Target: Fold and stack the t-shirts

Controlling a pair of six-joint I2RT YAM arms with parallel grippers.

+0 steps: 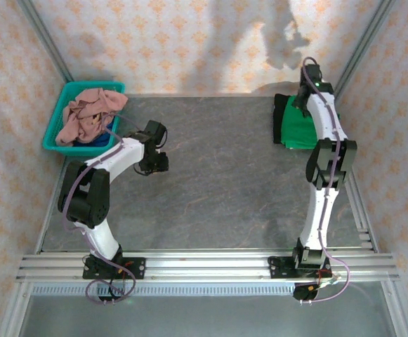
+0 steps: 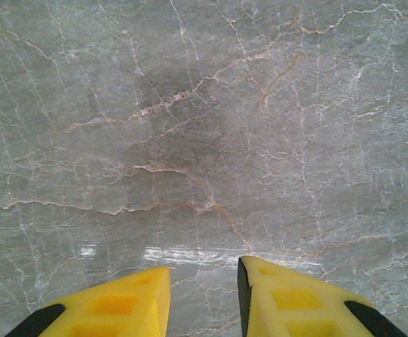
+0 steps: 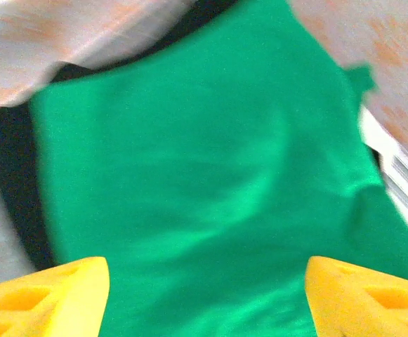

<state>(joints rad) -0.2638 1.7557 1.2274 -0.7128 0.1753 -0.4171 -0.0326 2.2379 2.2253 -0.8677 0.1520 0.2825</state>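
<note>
A folded bright green t-shirt point(image 1: 298, 132) lies on a black t-shirt point(image 1: 279, 119) at the far right of the table. In the right wrist view the green t-shirt point(image 3: 204, 161) spreads under the camera, with the black t-shirt point(image 3: 10, 161) showing along its left edge. My right gripper point(image 1: 303, 97) hovers over the far end of that stack. Seen from the wrist, the right gripper point(image 3: 207, 270) is wide open with nothing between its fingers. My left gripper point(image 1: 153, 165) hangs over bare table left of centre. At the wrist, the left gripper point(image 2: 204, 270) is narrowly open and holds nothing.
A teal plastic basket point(image 1: 55, 125) stands at the far left corner, holding a crumpled dusty pink t-shirt point(image 1: 88, 112) with a blue one point(image 1: 104, 140) beneath it. Patterned walls close in the grey marbled table point(image 1: 218, 182) on three sides. A metal rail runs along the right edge.
</note>
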